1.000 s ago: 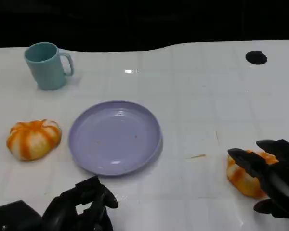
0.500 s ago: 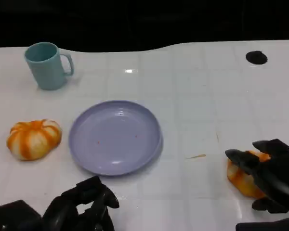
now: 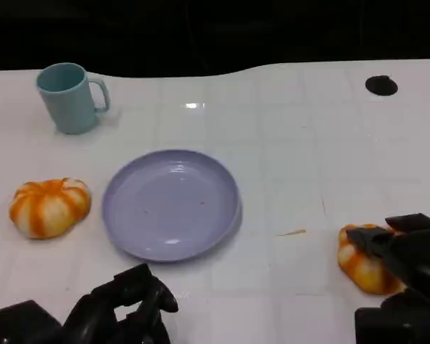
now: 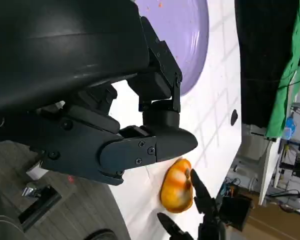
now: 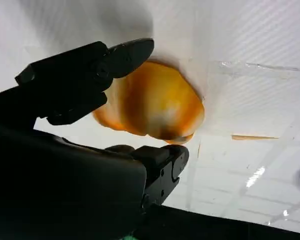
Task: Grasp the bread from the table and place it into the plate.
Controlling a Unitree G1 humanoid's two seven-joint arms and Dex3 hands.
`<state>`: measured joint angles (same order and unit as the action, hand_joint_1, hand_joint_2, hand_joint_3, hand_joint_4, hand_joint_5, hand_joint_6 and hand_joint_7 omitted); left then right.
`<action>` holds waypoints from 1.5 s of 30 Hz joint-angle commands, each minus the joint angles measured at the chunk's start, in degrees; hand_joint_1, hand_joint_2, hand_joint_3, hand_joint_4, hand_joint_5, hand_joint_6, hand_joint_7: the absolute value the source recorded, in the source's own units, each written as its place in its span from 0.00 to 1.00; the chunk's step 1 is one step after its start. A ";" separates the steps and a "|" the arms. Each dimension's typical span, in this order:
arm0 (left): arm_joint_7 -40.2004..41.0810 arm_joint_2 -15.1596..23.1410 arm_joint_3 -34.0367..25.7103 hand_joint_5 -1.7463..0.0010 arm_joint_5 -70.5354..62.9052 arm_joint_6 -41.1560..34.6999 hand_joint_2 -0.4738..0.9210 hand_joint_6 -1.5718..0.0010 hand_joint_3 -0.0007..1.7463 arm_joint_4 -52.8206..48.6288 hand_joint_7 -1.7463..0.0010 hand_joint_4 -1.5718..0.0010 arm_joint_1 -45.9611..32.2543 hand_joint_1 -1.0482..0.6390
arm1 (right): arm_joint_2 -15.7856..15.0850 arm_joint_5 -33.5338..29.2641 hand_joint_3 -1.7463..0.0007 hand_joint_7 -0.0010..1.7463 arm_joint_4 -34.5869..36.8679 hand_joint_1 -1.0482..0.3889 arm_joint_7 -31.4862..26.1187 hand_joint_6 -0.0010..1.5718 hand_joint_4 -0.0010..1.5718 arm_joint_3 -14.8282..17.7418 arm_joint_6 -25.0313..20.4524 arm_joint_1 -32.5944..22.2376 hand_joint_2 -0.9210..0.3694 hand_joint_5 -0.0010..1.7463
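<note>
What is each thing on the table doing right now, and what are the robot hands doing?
Plate: flat on the table, nothing on it.
Cup: upright.
Left bread: lying on the table, untouched.
Right bread: on the table, fingers around it.
Right robot hand: fingers apart around that bread.
Left robot hand: fingers curled, holding nothing.

Teal mug (image 3: 69,97) stands on white table (image 3: 287,143).

Our hands are black all over.
Left hand (image 4: 115,125): glossy rounded shell, small screws; right hand (image 3: 408,265): matte fingers.
</note>
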<state>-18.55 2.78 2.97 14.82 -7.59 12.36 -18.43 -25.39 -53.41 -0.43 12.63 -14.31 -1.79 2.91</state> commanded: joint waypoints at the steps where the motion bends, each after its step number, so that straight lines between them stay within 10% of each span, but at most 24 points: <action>1: 0.56 0.28 -0.19 0.00 0.07 0.04 1.00 0.54 0.30 0.83 0.17 0.48 -0.43 0.18 | -1.51 0.58 1.00 0.02 3.17 0.55 -1.13 0.25 0.16 -0.84 0.27 2.23 0.10 0.12; 8: 0.79 0.35 -0.07 0.00 -0.16 -0.52 1.00 0.54 0.29 1.46 0.17 0.49 -0.56 0.17 | -0.72 1.57 1.00 0.04 12.43 0.63 -14.36 0.52 0.57 -1.46 6.23 5.80 0.07 0.12; 14: 0.67 0.14 -0.06 0.00 -0.19 -0.06 1.00 0.55 0.30 1.24 0.17 0.49 -0.60 0.18 | 0.09 3.44 0.98 0.03 20.69 0.69 -24.26 0.82 0.61 -2.18 11.40 9.12 0.01 0.78; 17: 0.60 0.04 -0.07 0.00 -0.01 -0.17 1.00 0.55 0.30 1.28 0.17 0.49 -0.62 0.18 | -0.34 2.58 0.95 0.05 23.55 0.68 -27.89 0.91 0.59 -3.27 12.73 10.54 0.00 0.96; 20: 0.74 0.03 -0.05 0.00 -0.38 0.18 1.00 0.55 0.30 1.15 0.17 0.49 -0.67 0.18 | -0.52 1.80 0.85 0.68 25.41 0.68 -31.66 0.62 0.59 -4.32 13.57 11.56 0.10 1.00; 23: 0.53 0.06 -0.14 0.00 -0.15 0.00 1.00 0.54 0.30 1.05 0.18 0.48 -0.55 0.19 | -0.32 1.94 0.72 0.91 27.23 0.68 -34.90 0.50 0.58 -4.92 14.92 12.57 0.21 1.00; 27: 0.57 -0.05 -0.17 0.00 -0.16 0.21 1.00 0.55 0.30 0.87 0.18 0.49 -0.56 0.19 | -0.07 2.62 0.52 0.95 29.71 0.70 -39.34 0.49 0.58 -5.29 17.66 13.76 0.35 1.00; 45: 1.06 -0.16 0.33 0.00 -0.69 0.16 1.00 0.56 0.31 0.89 0.18 0.49 -0.46 0.20 | 1.46 4.81 0.32 0.89 27.49 0.71 -45.04 0.54 0.61 -5.61 22.66 15.57 0.47 1.00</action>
<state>-17.89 2.28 3.38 14.22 -7.79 13.17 -18.58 -24.11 -49.94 28.68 -32.29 -20.03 19.63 17.53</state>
